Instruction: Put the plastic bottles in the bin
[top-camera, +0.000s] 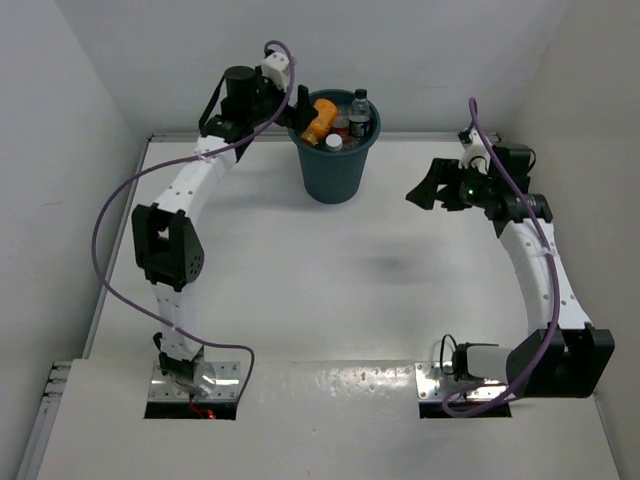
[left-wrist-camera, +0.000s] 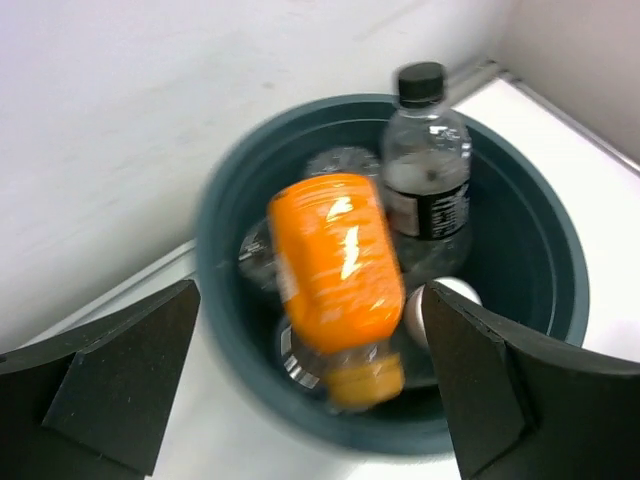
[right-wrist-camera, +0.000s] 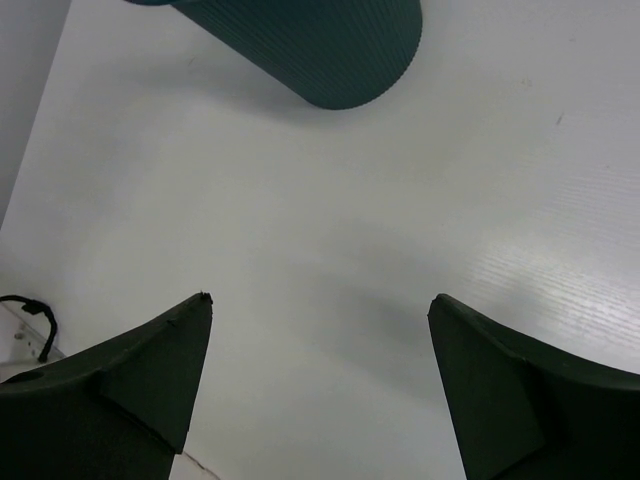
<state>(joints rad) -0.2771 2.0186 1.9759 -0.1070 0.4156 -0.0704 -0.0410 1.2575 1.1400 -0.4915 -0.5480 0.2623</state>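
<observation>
Orange bottle (left-wrist-camera: 335, 280) between spread left fingers (left-wrist-camera: 110, 380), over bin (left-wrist-camera: 540, 260)

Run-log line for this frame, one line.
left end effector: open above bin | orange bottle: blurred in bin mouth, ungripped | black-capped bottle: upright in bin | right end effector: open, empty, above table

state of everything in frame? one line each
Round dark teal plastic bin: upright, bottles inside.
Stubby orange plastic bottle: tilted in the bin's mouth, blurred, not gripped.
Clear plastic bottle with black cap: upright in the bin, capped.
Left gripper: fingers open, empty, over the bin.
Right gripper: fingers open, empty, over the white table.
</observation>
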